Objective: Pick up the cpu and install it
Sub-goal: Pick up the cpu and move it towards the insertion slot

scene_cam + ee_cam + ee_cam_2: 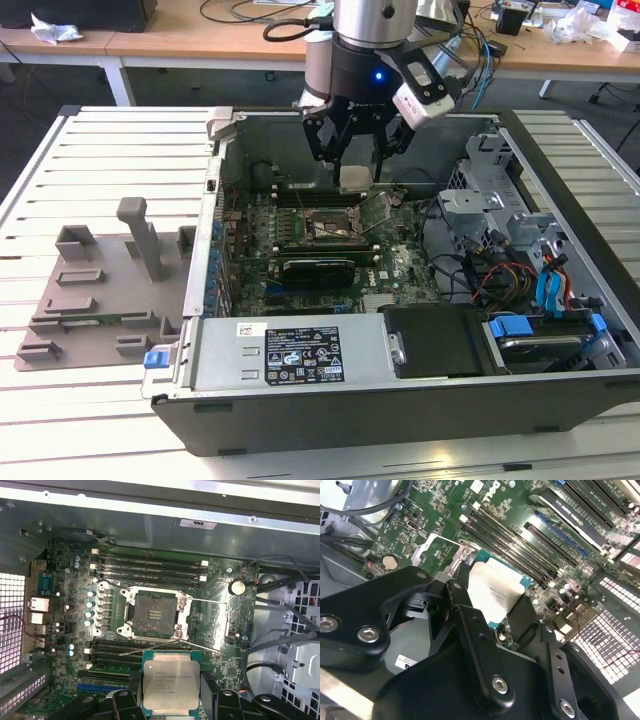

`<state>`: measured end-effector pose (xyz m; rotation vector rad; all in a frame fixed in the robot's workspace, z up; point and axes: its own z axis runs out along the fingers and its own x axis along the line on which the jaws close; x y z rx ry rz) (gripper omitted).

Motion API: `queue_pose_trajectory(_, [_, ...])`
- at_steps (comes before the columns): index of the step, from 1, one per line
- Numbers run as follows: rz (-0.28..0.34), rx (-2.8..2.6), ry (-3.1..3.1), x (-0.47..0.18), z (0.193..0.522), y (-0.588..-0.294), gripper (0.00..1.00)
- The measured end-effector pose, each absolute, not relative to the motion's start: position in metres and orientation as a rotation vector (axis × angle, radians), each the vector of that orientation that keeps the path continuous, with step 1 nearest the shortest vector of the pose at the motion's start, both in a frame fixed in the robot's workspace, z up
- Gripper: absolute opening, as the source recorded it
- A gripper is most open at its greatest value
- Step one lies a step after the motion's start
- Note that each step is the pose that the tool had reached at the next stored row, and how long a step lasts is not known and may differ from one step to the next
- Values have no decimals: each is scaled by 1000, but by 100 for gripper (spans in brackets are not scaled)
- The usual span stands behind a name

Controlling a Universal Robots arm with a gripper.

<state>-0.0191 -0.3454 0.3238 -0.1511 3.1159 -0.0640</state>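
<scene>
The cpu (356, 178), a small square chip with a silvery top plate, hangs above the motherboard inside the open computer case (400, 420). My gripper (355, 160) is shut on it, one black finger on each side. In both wrist views the cpu (170, 682) (495, 596) sits between the fingers (460, 605). The open socket (154, 612) lies bare on the board, a little off from under the chip, with its load plate (220, 625) swung up. In the exterior view the socket (330, 226) is below the gripper, offset toward the camera.
A long black expansion card (315, 270) lies in front of the socket. Memory slots (150, 562) flank it. Cables and a drive cage (500, 230) crowd the exterior view's right. A grey fixture plate (100, 290) rests on the table at the exterior view's left.
</scene>
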Motion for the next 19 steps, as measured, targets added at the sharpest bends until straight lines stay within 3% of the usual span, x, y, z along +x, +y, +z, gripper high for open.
queue_pose_trajectory(19, [-64, -151, 3116, -19, 295, -318, 55])
